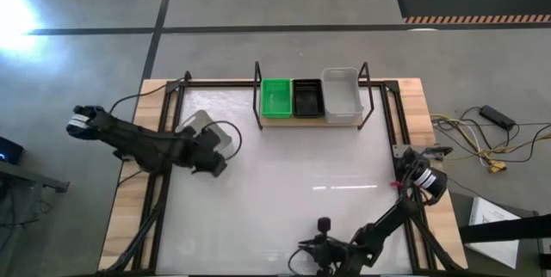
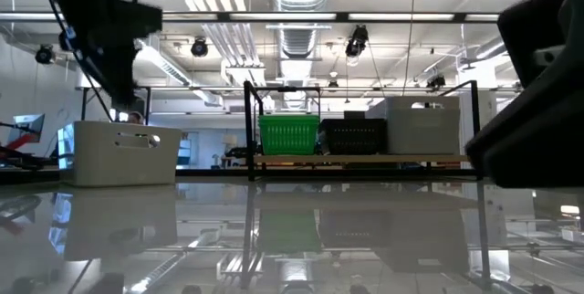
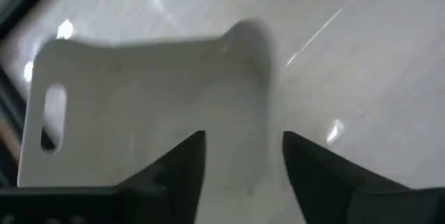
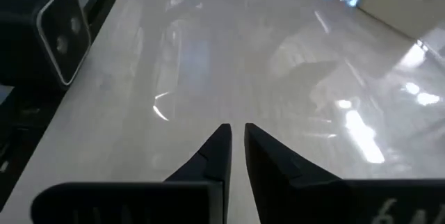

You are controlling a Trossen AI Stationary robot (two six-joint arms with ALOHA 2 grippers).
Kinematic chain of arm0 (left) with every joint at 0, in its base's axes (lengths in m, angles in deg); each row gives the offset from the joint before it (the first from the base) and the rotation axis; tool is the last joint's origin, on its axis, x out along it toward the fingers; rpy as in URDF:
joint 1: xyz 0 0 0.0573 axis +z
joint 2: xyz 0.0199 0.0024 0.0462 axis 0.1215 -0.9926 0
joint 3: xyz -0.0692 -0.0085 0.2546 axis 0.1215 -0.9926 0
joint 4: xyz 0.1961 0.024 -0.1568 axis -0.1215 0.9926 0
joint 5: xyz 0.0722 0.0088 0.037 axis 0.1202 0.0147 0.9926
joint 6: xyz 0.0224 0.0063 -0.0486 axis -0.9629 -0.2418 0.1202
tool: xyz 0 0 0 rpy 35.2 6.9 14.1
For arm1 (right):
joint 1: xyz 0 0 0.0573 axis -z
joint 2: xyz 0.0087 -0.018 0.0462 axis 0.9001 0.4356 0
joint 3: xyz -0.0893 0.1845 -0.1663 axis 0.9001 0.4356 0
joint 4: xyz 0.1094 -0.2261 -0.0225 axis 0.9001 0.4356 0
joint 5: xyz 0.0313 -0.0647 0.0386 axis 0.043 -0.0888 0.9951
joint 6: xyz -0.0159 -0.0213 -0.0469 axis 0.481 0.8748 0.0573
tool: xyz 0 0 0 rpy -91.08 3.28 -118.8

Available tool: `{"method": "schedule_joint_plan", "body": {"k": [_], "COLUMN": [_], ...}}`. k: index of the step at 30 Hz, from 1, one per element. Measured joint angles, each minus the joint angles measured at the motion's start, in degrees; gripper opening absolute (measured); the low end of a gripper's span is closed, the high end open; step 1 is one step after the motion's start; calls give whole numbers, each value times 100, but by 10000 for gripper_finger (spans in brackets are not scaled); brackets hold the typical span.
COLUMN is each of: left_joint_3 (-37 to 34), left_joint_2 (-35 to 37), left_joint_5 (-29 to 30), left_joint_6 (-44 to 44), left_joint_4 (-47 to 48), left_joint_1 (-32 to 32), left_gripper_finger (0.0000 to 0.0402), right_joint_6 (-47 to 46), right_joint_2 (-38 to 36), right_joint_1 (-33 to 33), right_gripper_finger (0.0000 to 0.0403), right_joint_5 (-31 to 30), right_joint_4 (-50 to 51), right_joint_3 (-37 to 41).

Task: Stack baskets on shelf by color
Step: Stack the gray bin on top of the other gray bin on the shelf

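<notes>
The shelf (image 1: 297, 122) (image 2: 365, 158) stands at the table's far edge, a wooden plank in a black rod frame. On it sit side by side a green basket (image 1: 277, 98) (image 2: 288, 134), a black mesh basket (image 1: 307, 98) (image 2: 354, 135) and a translucent white-grey basket (image 1: 342, 95) (image 2: 422, 127). Another white-grey basket (image 1: 209, 129) (image 2: 123, 152) (image 3: 139, 99) rests on the table's left part. My left gripper (image 1: 215, 163) (image 3: 243, 154) hovers open just above it, at its near side. My right gripper (image 1: 306, 247) (image 4: 237, 140) is shut, low over the table's near edge.
A small black camera box (image 1: 324, 225) (image 4: 59, 33) stands at the near edge beside my right gripper. Black rails (image 1: 168, 139) run along the table's left and right sides. Bare white tabletop (image 1: 301, 174) lies between the loose basket and the shelf.
</notes>
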Motion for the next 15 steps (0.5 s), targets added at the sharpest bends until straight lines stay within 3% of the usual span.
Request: {"method": "schedule_joint_plan", "body": {"k": [7,15], "left_joint_3": [-468,-410], "left_joint_2": [-54,-41], "left_joint_5": [-387,-568], "left_joint_6": [-71,-263], "left_joint_4": [-169,-448], "left_joint_1": [578,573], "left_gripper_finger": [263,276], "right_joint_6": [651,653], "right_joint_2": [157,21], "right_joint_1": [-2,0], "right_gripper_finger": [32,32], "right_joint_5": [-9,-13], "right_joint_4": [19,134], "right_joint_3": [-419,-379]}}
